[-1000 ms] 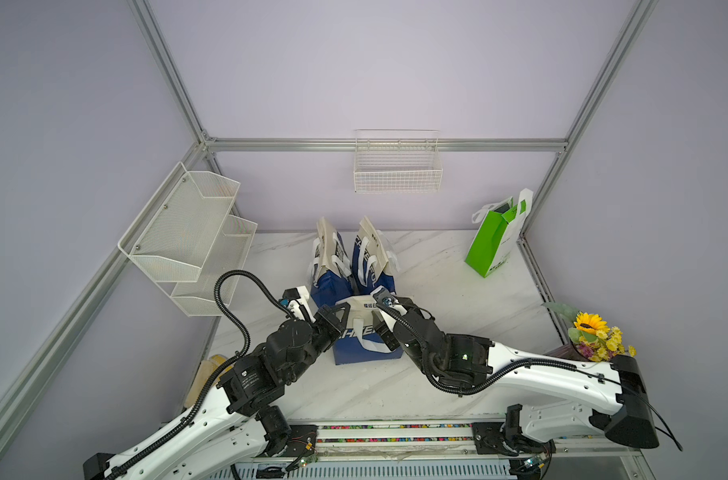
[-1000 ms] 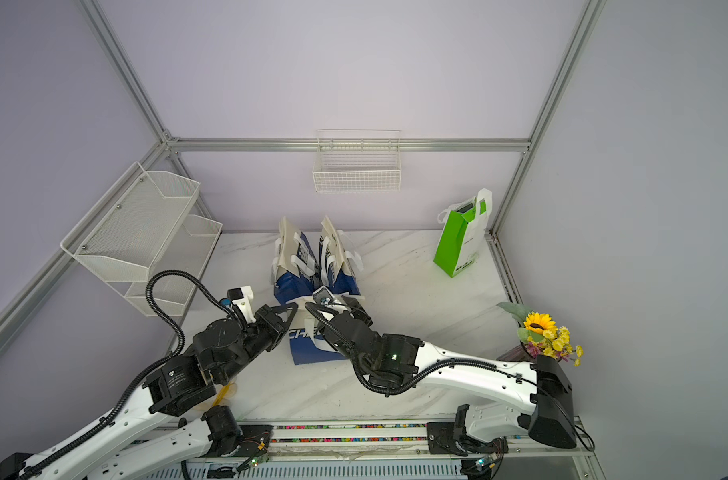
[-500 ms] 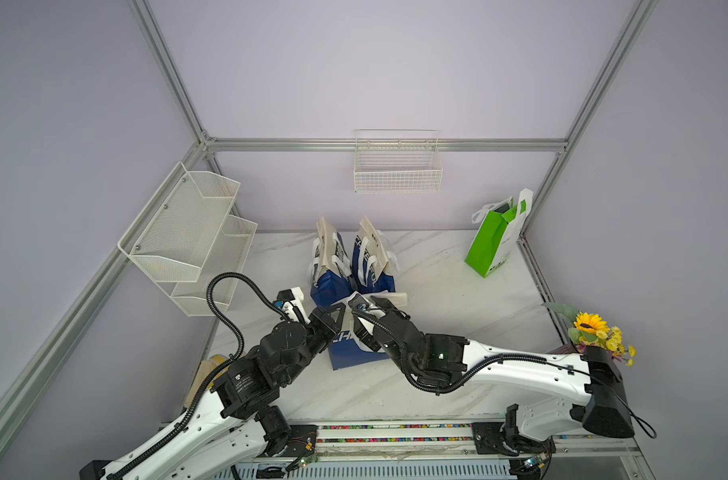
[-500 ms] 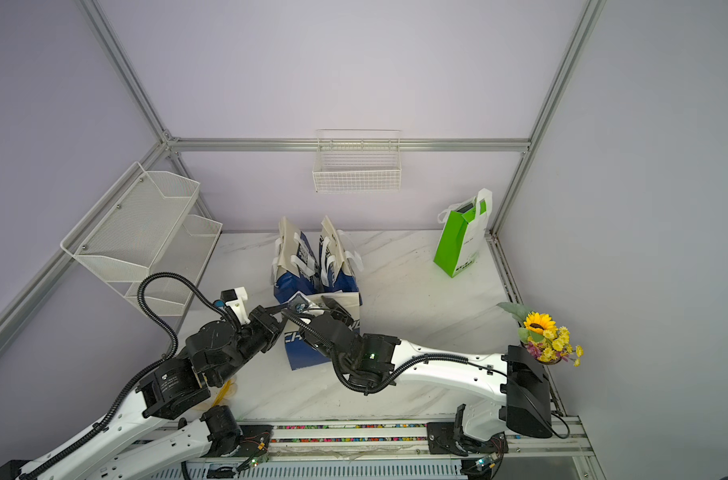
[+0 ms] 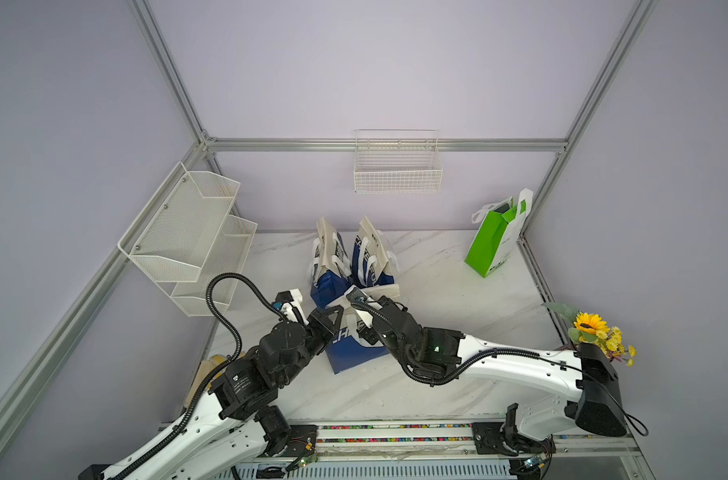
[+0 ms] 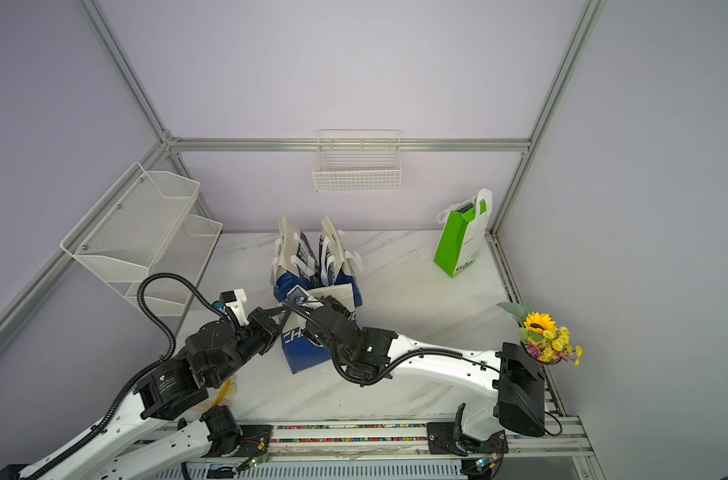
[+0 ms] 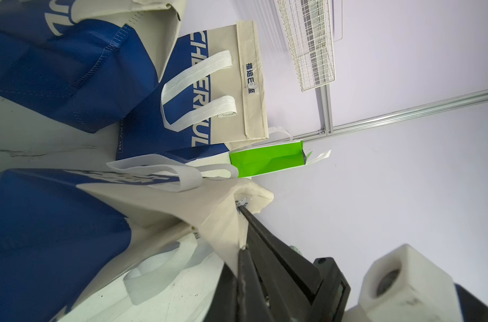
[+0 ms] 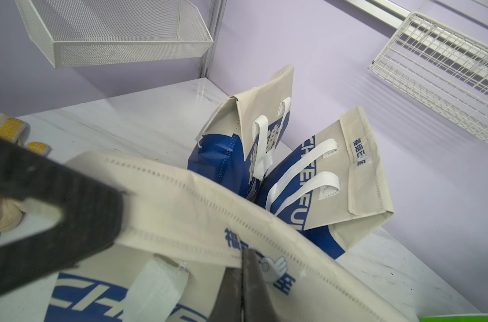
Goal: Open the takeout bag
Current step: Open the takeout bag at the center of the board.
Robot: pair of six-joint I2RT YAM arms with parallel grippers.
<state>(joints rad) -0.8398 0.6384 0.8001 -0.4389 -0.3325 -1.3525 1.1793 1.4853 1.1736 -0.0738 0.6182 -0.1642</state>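
The takeout bag (image 5: 354,353) (image 6: 306,353) is blue below and beige on top, with white strap handles, and stands at the front middle of the marble table. My left gripper (image 5: 333,316) (image 7: 240,225) is shut on the beige top edge from the left. My right gripper (image 5: 357,311) (image 8: 247,254) is shut on the printed beige top flap (image 8: 198,200) from the right. In the right wrist view a black finger (image 8: 70,195) of the left gripper lies over the same flap. The flap hides the bag's mouth.
Two more blue and beige bags (image 5: 329,262) (image 5: 372,257) stand just behind. A green bag (image 5: 495,241) is at the back right, and flowers (image 5: 595,332) at the right edge. A mesh shelf (image 5: 191,232) and a wire basket (image 5: 397,166) hang on the walls. A yellow glove (image 8: 5,131) lies front left.
My right gripper has reached in from the right and closed on the bag's top flap. The left gripper has kept its grip, and the bag has shifted slightly left.
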